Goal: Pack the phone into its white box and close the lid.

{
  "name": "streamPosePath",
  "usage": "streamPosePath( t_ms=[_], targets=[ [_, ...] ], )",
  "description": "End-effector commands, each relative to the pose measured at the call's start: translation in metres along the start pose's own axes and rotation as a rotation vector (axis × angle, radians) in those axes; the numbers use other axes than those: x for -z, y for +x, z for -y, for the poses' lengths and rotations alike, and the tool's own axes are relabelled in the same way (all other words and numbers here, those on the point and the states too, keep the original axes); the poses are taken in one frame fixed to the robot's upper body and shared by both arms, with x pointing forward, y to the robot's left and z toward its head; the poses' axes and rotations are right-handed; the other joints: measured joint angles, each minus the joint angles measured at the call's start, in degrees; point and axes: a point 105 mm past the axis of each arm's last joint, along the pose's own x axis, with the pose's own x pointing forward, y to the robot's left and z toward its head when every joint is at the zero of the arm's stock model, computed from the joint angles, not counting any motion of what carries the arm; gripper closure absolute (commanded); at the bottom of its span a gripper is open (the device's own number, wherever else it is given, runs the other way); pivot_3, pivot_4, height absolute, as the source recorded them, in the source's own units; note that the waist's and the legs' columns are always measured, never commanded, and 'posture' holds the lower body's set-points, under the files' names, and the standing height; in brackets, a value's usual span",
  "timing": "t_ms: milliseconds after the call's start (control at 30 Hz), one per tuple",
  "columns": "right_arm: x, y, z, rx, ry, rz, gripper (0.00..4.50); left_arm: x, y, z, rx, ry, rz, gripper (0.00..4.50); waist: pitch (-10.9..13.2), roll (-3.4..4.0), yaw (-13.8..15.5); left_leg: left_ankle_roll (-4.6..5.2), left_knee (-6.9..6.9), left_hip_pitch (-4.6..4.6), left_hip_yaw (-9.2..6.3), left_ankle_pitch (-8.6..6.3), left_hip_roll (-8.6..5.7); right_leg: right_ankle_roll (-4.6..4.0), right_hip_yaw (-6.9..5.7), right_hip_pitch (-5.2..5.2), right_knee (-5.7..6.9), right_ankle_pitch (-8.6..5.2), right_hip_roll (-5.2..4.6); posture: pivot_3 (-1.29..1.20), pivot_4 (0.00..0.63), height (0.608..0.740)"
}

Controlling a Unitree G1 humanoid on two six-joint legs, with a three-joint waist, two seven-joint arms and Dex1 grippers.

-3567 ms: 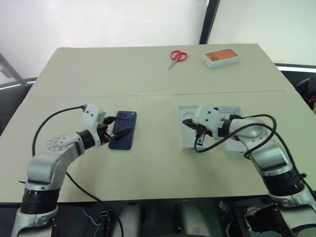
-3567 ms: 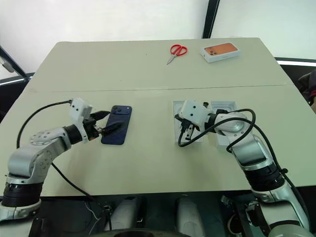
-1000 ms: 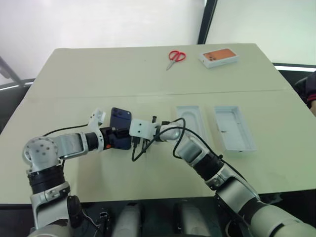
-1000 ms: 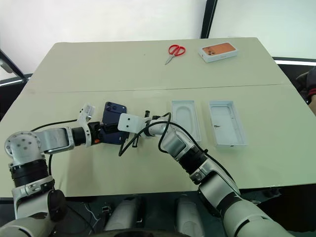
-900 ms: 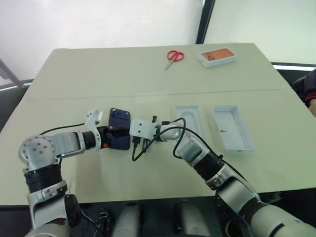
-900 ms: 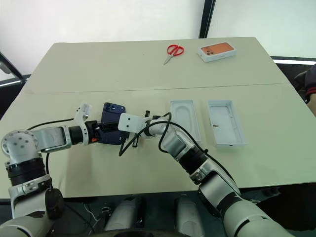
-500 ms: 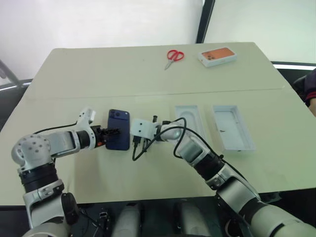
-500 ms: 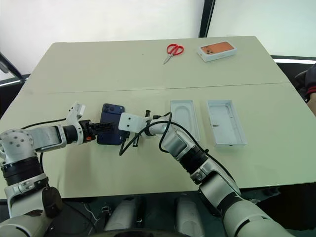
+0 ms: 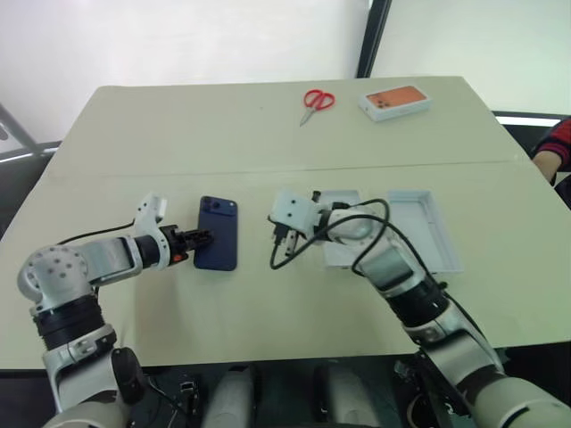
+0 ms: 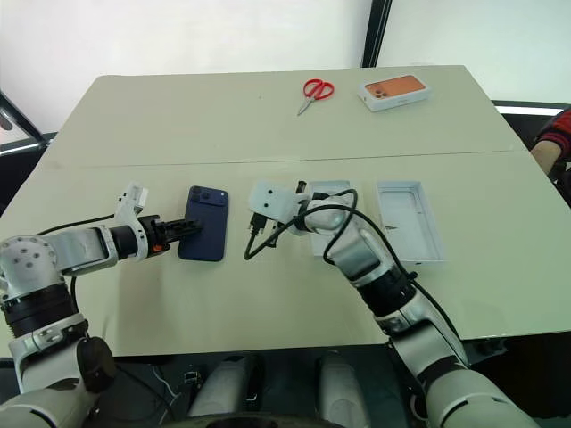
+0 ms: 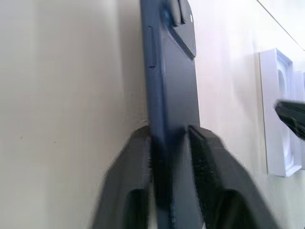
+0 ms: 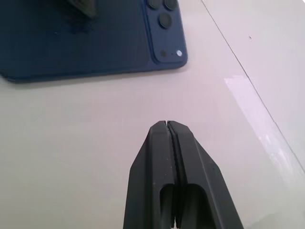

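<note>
The phone [image 9: 217, 234] is laid flat on the beige table [image 9: 178, 134], camera end toward 12 o'clock, and its 9 o'clock edge is between the closing fingers of the left gripper [image 9: 198, 239], one finger over and one under. The right gripper [image 12: 172, 143] is clenched on nothing, hung just off the phone's 3 o'clock side. The white box [image 9: 419, 227] is parked further out at 3 o'clock, with a white moulded insert [image 9: 343, 234] in between, partly covered by the right arm. Red scissors [image 9: 318, 101] and an orange-topped box [image 9: 397, 101] are seen toward 12 o'clock.
</note>
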Motion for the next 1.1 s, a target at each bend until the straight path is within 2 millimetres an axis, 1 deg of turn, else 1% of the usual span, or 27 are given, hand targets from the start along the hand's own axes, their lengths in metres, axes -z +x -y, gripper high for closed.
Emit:
streamPosePath(
  t_ms=[33, 67, 133, 200, 300, 333, 367, 400, 500, 633, 700, 800, 833, 933, 1000, 1100],
  targets=[
    [-0.019, -0.031, 0.005, -0.015, -0.019, 0.078, 4.50, -0.005, -0.003, 0.005, -0.006, 0.037, 0.018, 4.47, 0.0, 0.00, -0.1, 0.04, 0.00, 0.02, 0.00, -0.02, -0.01, -0.01, 0.00, 0.02, 0.00, 0.00, -0.02, 0.00, 0.150, 0.740],
    [-0.017, -0.038, 0.003, -0.031, -0.022, 0.074, 4.50, -0.006, -0.002, 0.008, 0.002, 0.047, 0.024, 4.47, 0.0, -0.01, 0.0, 0.12, 0.00, 0.04, 0.01, -0.06, -0.02, -0.05, 0.01, 0.03, 0.00, 0.03, -0.01, 0.00, 0.150, 0.740],
    [-0.006, -0.056, 0.000, -0.062, -0.034, 0.043, 4.50, -0.004, 0.000, 0.018, 0.041, 0.069, 0.019, 4.47, 0.0, -0.01, 0.1, 0.25, -0.01, 0.05, -0.01, -0.14, -0.01, -0.05, -0.01, 0.06, -0.01, 0.03, 0.01, 0.00, 0.150, 0.740],
    [0.004, -0.070, -0.004, -0.094, -0.028, 0.009, 4.50, -0.003, 0.005, 0.030, 0.108, 0.070, 0.024, 4.47, 0.0, -0.04, 0.2, 0.25, -0.02, 0.03, -0.02, -0.14, -0.01, -0.05, -0.04, 0.08, -0.08, 0.03, 0.00, 0.00, 0.150, 0.740],
    [0.017, -0.085, -0.018, -0.185, 0.011, -0.030, 4.50, 0.001, 0.013, 0.050, 0.203, 0.071, 0.026, 4.47, 0.0, -0.08, 0.2, 0.27, 0.01, 0.01, 0.00, -0.14, -0.04, -0.05, -0.02, 0.10, -0.11, 0.03, -0.04, 0.00, 0.150, 0.740],
    [0.020, -0.087, -0.022, -0.209, 0.021, -0.040, 3.97, 0.002, 0.015, 0.054, 0.220, 0.069, 0.024, 4.50, 0.0, -0.10, 0.2, 0.27, 0.02, 0.00, 0.00, -0.14, -0.03, -0.05, -0.03, 0.10, -0.11, 0.03, -0.04, 0.00, 0.150, 0.740],
    [0.025, -0.090, -0.026, -0.228, 0.011, -0.059, 3.63, 0.006, 0.019, 0.056, 0.233, 0.061, 0.015, 4.50, 0.0, -0.11, 0.1, 0.27, 0.02, 0.00, -0.01, -0.14, -0.02, -0.05, -0.03, 0.10, -0.10, 0.03, -0.04, 0.00, 0.150, 0.740],
    [0.030, -0.090, -0.028, -0.234, -0.002, -0.076, 3.17, 0.009, 0.022, 0.059, 0.243, 0.054, 0.005, 4.50, 0.0, -0.11, 0.0, 0.27, 0.02, 0.00, -0.01, -0.15, -0.01, -0.05, -0.03, 0.09, -0.10, 0.03, -0.01, 0.00, 0.150, 0.740],
    [0.040, -0.090, -0.029, -0.233, -0.031, -0.113, 1.69, 0.015, 0.026, 0.062, 0.254, 0.052, -0.015, 4.50, 0.1, -0.11, -0.2, 0.28, 0.00, 0.02, 0.02, -0.15, 0.01, -0.05, -0.01, 0.08, -0.08, 0.03, 0.03, 0.00, 0.150, 0.740],
    [0.059, -0.090, -0.030, -0.244, -0.046, -0.173, 1.69, 0.014, 0.023, 0.059, 0.249, 0.045, -0.009, 4.50, 0.1, -0.12, 0.1, 0.19, 0.01, 0.02, 0.03, -0.09, 0.01, -0.05, -0.01, 0.07, -0.07, 0.03, 0.05, 0.00, 0.150, 0.740],
    [0.063, -0.090, -0.030, -0.252, -0.052, -0.181, 1.69, 0.013, 0.021, 0.057, 0.244, 0.041, -0.003, 4.50, 0.1, -0.13, 0.2, 0.08, 0.04, 0.01, 0.02, -0.03, 0.00, -0.05, -0.01, 0.11, -0.11, 0.03, 0.01, 0.00, 0.150, 0.740],
    [0.067, -0.089, -0.031, -0.259, -0.084, -0.192, 2.51, 0.012, 0.020, 0.056, 0.244, 0.034, 0.009, 4.50, 0.1, -0.14, 0.2, 0.04, 0.05, 0.01, 0.02, -0.01, 0.00, -0.05, -0.01, 0.11, -0.10, 0.03, 0.01, 0.00, 0.150, 0.740],
    [0.068, -0.089, -0.030, -0.257, -0.092, -0.194, 3.14, 0.011, 0.020, 0.055, 0.243, 0.032, 0.012, 4.50, 0.1, -0.14, 0.2, 0.03, 0.05, 0.01, 0.02, 0.00, 0.00, -0.05, -0.01, 0.11, -0.10, 0.03, 0.01, 0.00, 0.150, 0.740],
    [0.069, -0.089, -0.032, -0.272, -0.114, -0.196, 4.47, 0.010, 0.019, 0.053, 0.239, 0.021, 0.025, 4.50, 0.1, -0.14, 0.2, 0.03, 0.05, 0.01, 0.02, 0.00, 0.00, -0.05, -0.01, 0.11, -0.10, 0.03, 0.01, 0.00, 0.150, 0.740],
    [0.067, -0.089, -0.033, -0.272, -0.128, -0.188, 4.47, 0.007, 0.017, 0.051, 0.234, 0.014, 0.036, 4.50, 0.1, -0.14, 0.2, 0.02, 0.05, 0.01, 0.02, 0.00, 0.00, -0.05, -0.02, 0.11, -0.10, 0.03, 0.02, 0.00, 0.150, 0.740],
    [0.057, -0.086, -0.037, -0.287, -0.151, -0.149, 4.47, -0.002, 0.013, 0.050, 0.237, 0.003, 0.078, 4.50, 0.1, -0.14, 0.1, 0.02, 0.05, 0.01, 0.01, 0.01, 0.01, -0.05, -0.02, 0.11, -0.10, 0.03, 0.02, 0.00, 0.150, 0.740]
  ],
)
